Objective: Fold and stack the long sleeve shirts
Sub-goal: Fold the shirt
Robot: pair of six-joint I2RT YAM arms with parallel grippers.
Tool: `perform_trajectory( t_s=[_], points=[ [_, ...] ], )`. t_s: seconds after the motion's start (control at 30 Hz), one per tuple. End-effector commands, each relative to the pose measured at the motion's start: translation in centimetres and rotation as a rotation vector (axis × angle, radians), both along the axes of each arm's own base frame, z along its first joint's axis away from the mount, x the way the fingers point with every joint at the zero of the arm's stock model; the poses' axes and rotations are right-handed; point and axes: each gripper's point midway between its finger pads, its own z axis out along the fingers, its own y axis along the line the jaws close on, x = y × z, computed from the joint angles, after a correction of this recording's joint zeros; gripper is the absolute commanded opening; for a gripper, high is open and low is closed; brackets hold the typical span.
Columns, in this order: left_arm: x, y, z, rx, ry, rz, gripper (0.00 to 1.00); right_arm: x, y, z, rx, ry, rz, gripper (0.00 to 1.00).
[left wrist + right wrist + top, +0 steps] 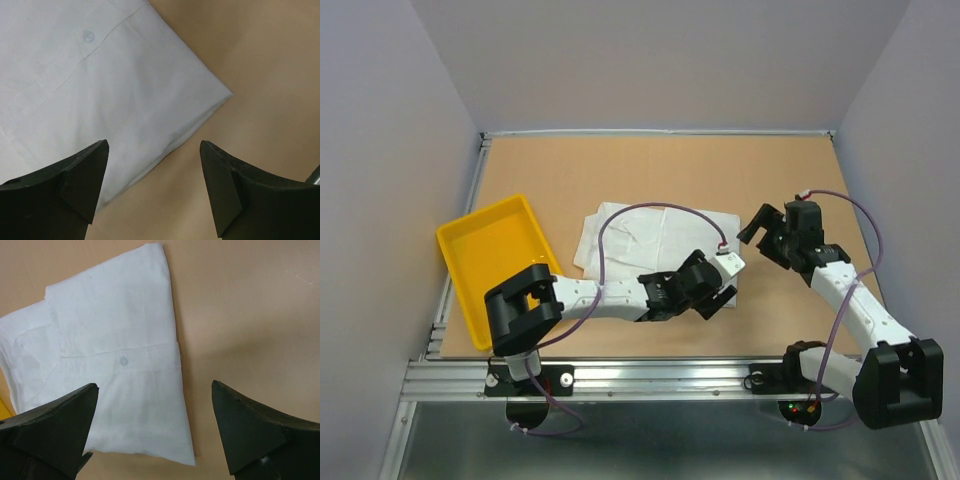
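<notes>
Top external view, from the near edge outward: the left gripper point(715, 295) hovers over the near right corner of the white shirt point(655, 232). The shirt lies folded into a rough rectangle in the middle of the table point(670, 165), near the yellow tray point(495, 255) and to its right. The gripper's fingers stand apart with nothing between them, and its wrist camera shows the cloth's corner under the gap. Farther back and to the right, the right gripper point(758, 228) hangs beside the shirt's right edge, fingers also spread and empty.

The fold looks roughly done, so I judge that tidying or moving the bundle comes next. The cloth is thin and layered, so a pinch at the corner could catch only the top layer and pull the fold open. Dragging it could skew it. The grippers are near each other, so a careless reach could knock them together. The left arm's purple cable point(660, 206) loops over the shirt and might snag.
</notes>
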Motion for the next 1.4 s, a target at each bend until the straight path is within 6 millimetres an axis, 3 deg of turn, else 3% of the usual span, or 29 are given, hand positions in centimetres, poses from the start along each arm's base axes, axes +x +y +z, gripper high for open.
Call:
perform_trajectory(
  t_s=[0.0, 0.33, 0.53, 0.73, 0.77, 0.83, 0.87, 0.97, 1.0, 1.37],
  points=[
    [0.4, -2.9, 1.4, 0.028, -0.118, -0.092, 0.84, -1.2, -1.9, -0.5, -0.047, 0.028, -0.086, 1.00],
    [-1.4, -5.6, -2.1, 0.108, -0.145, -0.198, 0.81, -1.8, -2.5, -0.5, -0.051, 0.014, -0.119, 1.00],
    [-1.9, -6.0, -4.1, 0.159, -0.156, -0.223, 0.75, -2.0, -2.6, -0.5, -0.049, 0.003, -0.131, 1.00],
    [-1.1, -5.8, -6.3, 0.233, -0.186, -0.210, 0.56, -2.3, -2.1, -0.7, -0.020, 0.008, -0.123, 1.00],
    [-1.0, -5.8, -6.5, 0.237, -0.189, -0.208, 0.46, -2.4, -2.1, -0.9, -0.015, 0.011, -0.123, 1.00],
    [-1.0, -5.8, -6.5, 0.235, -0.189, -0.207, 0.32, -2.5, -1.9, -1.2, -0.008, 0.018, -0.116, 1.00],
    [-1.0, -5.8, -6.5, 0.229, -0.190, -0.204, 0.16, -2.5, -1.8, -1.4, -0.002, 0.023, -0.114, 1.00],
    [-1.1, -5.8, -6.0, 0.209, -0.191, -0.199, 0.08, -2.6, -1.2, -1.9, 0.025, 0.034, -0.100, 1.00],
    [-1.0, -5.8, -5.7, 0.199, -0.191, -0.194, 0.00, -2.6, -1.0, -2.1, 0.036, 0.034, -0.095, 1.00],
    [-0.5, -5.1, -2.6, 0.011, -0.138, -0.123, 0.00, -2.9, 2.5, -4.7, 0.212, 0.113, -0.011, 1.00]
  ],
)
